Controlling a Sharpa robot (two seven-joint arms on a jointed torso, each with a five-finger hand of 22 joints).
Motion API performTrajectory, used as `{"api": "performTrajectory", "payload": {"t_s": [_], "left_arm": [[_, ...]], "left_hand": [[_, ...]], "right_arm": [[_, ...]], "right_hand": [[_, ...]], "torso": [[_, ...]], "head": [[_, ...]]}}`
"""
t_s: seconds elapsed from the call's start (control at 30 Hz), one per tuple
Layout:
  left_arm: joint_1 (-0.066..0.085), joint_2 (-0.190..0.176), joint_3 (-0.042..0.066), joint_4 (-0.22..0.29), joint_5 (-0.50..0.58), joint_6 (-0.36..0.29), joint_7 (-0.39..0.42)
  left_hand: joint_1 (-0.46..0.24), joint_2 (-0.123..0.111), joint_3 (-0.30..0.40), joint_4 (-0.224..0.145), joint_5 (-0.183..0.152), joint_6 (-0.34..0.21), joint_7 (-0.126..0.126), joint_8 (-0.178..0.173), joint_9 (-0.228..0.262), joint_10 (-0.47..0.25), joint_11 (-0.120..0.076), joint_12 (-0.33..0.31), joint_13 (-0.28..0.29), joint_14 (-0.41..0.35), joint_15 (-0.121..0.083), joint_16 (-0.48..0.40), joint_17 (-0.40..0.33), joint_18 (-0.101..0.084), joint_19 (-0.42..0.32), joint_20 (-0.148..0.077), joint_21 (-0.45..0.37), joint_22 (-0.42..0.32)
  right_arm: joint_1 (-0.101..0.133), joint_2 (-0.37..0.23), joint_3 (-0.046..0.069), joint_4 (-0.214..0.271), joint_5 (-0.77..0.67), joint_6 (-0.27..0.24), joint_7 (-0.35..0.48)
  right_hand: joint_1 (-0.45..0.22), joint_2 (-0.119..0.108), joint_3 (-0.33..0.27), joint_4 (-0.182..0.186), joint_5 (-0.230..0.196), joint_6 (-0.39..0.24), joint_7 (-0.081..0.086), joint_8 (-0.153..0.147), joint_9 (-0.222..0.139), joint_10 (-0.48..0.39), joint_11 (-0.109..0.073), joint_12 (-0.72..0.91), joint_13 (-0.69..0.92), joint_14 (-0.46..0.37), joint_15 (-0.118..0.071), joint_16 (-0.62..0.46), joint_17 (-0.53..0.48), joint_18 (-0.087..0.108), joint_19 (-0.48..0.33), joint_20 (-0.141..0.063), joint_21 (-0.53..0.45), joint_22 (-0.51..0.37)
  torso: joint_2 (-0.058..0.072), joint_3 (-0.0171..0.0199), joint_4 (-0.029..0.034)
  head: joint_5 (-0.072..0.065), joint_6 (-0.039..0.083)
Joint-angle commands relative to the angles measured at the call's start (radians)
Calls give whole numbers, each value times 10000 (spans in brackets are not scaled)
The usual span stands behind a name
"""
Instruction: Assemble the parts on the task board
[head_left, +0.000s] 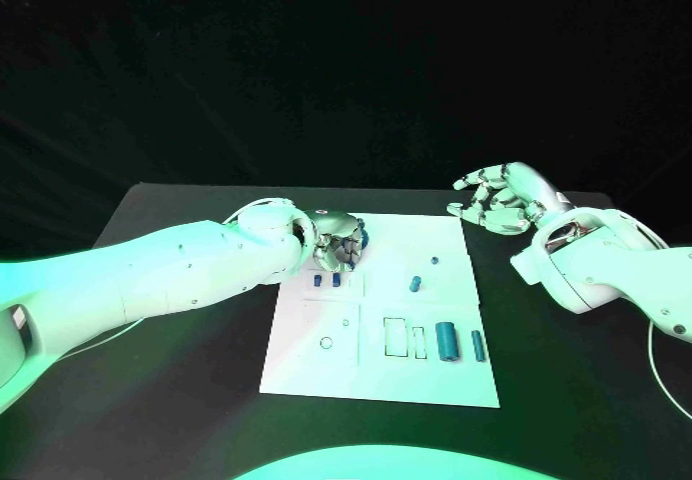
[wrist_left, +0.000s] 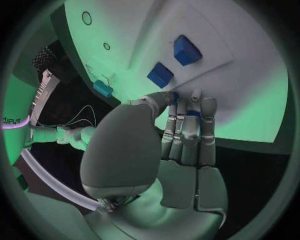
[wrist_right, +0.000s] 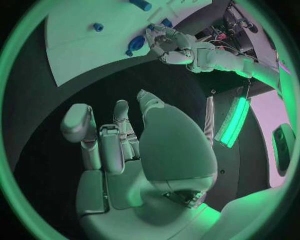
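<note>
**Left hand closed over a part at the board's far end**

Nearest on the board (head_left: 378, 385) lie two long blue cylinders (head_left: 449, 341), side by side near its right edge. Farther up, two small blue blocks (head_left: 327, 282) stand just short of the left hand (head_left: 336, 244). That hand's fingers (wrist_left: 187, 131) curl over a blue part (wrist_left: 174, 96) at the board's far left. The right hand (head_left: 500, 201) hovers off the board's far right corner, fingers loosely apart, holding nothing.

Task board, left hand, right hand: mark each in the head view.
Task board (head_left: 310, 370): head view, bare near-left corner of the white plate.
Left hand (head_left: 339, 243): head view, middle of the hand, over the board's far-left corner.
Right hand (head_left: 498, 200): head view, palm, above the black table.
</note>
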Motion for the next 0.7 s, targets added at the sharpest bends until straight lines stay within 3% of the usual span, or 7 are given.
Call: {"api": "performTrajectory", "payload": {"t_s": [0.03, 0.4, 0.57, 0.7], "left_arm": [[-42, 16, -28, -8, 147, 16, 145], [-70, -111, -12, 71, 273, -449, 248], [-86, -304, 71, 289, 432, -622, 270], [-90, -521, 205, 529, 596, -726, 273]], "left_hand": [[-92, 155, -4, -101, -83, 204, -37, -26, 127, 218, -41, -201, -42, 177, -38, 76, 137, -94, 164, -29, 132, 163], [-197, 194, 49, -336, -89, 415, -39, -319, 200, 690, -68, -824, -165, 435, -76, 136, 323, -160, 465, -77, 364, 460], [-207, 191, 63, -380, -84, 433, -31, -377, 211, 753, -66, -928, -178, 482, -77, 148, 373, -168, 505, -83, 393, 495], [-218, 179, 69, -412, -81, 446, -22, -420, 219, 797, -62, -1004, -185, 521, -75, 159, 421, -175, 544, -88, 423, 531]], "right_arm": [[-3, 8, 1, 3, -98, 18, -23], [-4, 14, 1, -12, -106, 34, -49], [-4, 10, 1, -21, -107, 37, -48], [-4, 5, 1, -29, -108, 42, -50]], "right_hand": [[-11, -65, 67, -14, 67, 25, 18, 43, 16, -7, -62, -67, -15, 440, -51, -44, 345, 164, -15, -42, -50, -10], [-8, -60, 81, -18, 70, 31, 15, 49, 18, 1, -65, -71, -25, 442, -53, -46, 344, 166, -16, -44, -65, -18], [-8, -60, 81, -18, 70, 31, 15, 49, 18, 1, -65, -71, -25, 442, -53, -46, 344, 166, -16, -44, -65, -18], [-8, -60, 81, -18, 70, 31, 15, 49, 18, 1, -65, -71, -25, 442, -53, -46, 344, 166, -16, -44, -65, -18]], "torso": [[-4, 1, -2], [1, -11, 1], [1, -13, 4], [-8, -9, 12]], "head": [[10, 2], [15, 56], [5, 80], [2, 88]]}}
